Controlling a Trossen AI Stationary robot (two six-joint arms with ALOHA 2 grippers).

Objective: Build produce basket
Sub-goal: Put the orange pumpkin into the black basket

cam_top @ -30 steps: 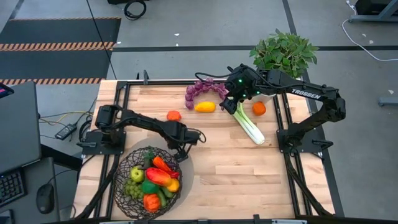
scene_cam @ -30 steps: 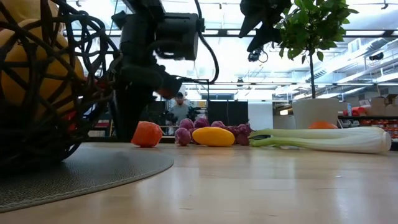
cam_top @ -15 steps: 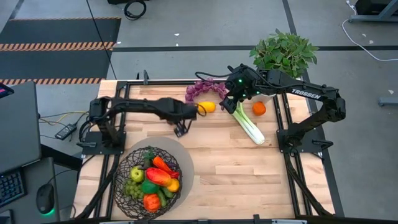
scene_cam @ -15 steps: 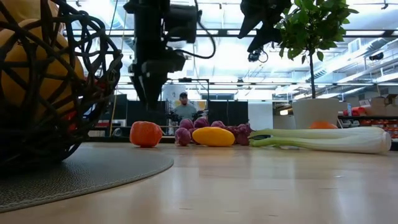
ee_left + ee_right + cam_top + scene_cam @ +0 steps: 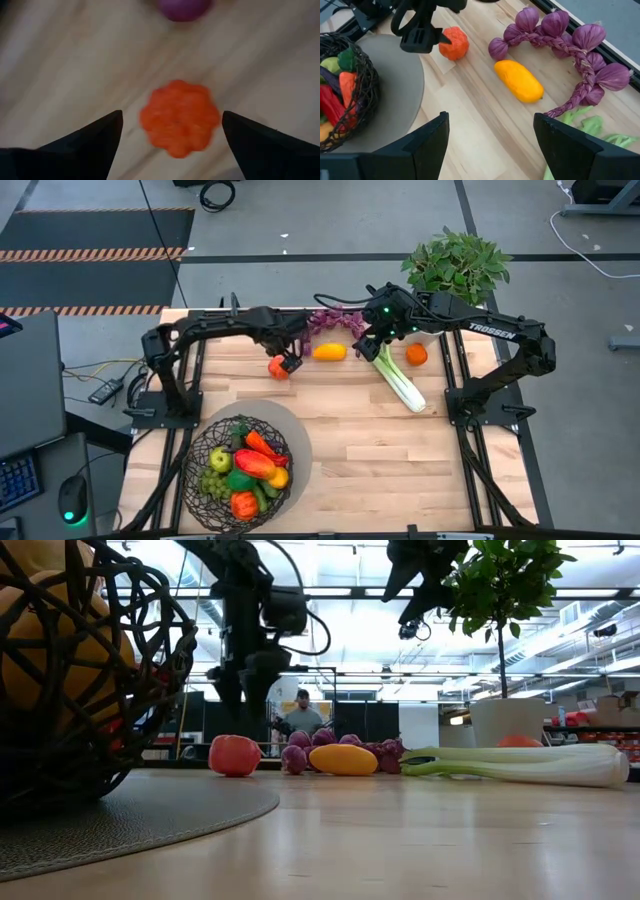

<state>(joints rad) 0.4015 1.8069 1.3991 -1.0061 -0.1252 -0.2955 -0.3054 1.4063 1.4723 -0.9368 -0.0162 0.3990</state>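
The dark wire basket [image 5: 238,470], holding several toy fruits and vegetables, stands on a round grey mat at the near left. An orange-red tomato [image 5: 276,367] lies on the table at the far left. My left gripper [image 5: 289,361] hangs open just above it, and its two fingers flank the tomato [image 5: 180,117] without touching. My right gripper [image 5: 372,340] is open and empty in the air over the celery's leafy end [image 5: 386,358]. A yellow fruit [image 5: 330,352], a purple braided bunch [image 5: 330,322] and an orange [image 5: 416,354] lie on the table's far side.
A white pot with a leafy green plant [image 5: 457,265] stands at the far right corner. The celery [image 5: 520,765] lies across the right middle. Bare wood lies at the centre and near right. A person [image 5: 300,715] stands in the room beyond the table.
My left gripper has swung from the basket's far rim toward the table's far edge and now hangs over the tomato. The tomato and the other produce have not moved.
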